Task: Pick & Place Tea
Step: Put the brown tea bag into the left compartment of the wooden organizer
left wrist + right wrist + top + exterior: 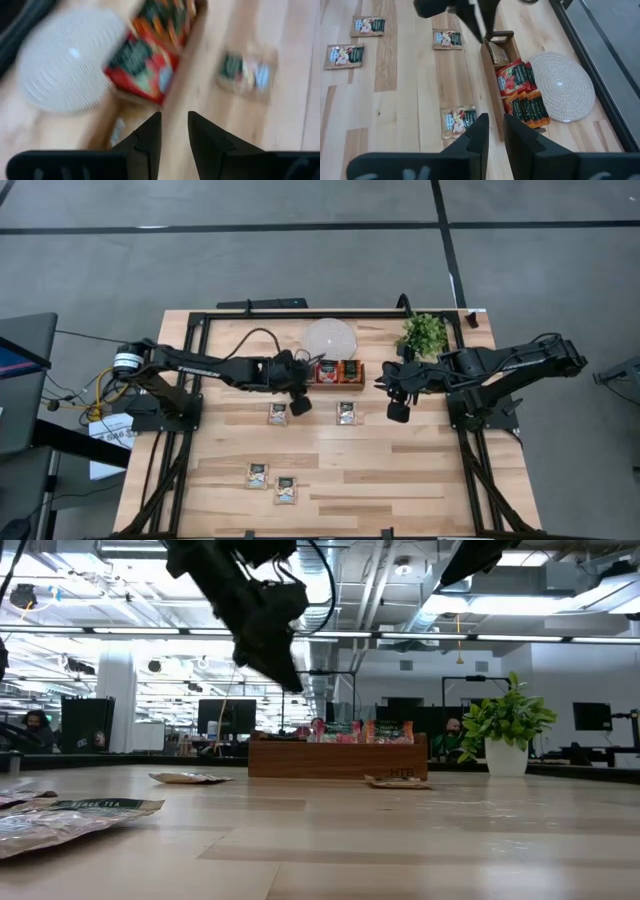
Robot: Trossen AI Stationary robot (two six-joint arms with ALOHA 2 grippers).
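Light wooden table [420, 480] — on it four loose tea sachets [258, 474], wooden tray [337, 381], round woven mat [329, 338], potted plant [424, 335].

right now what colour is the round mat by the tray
Off-white, with ribbed concentric rings; the mat shows best in the right wrist view.

We look straight down on the whole desk [400, 470] from high above; the low view faces level across it. Both wrist cameras hang close, sharing the wooden tray [492, 97] and woven mat [562, 85].
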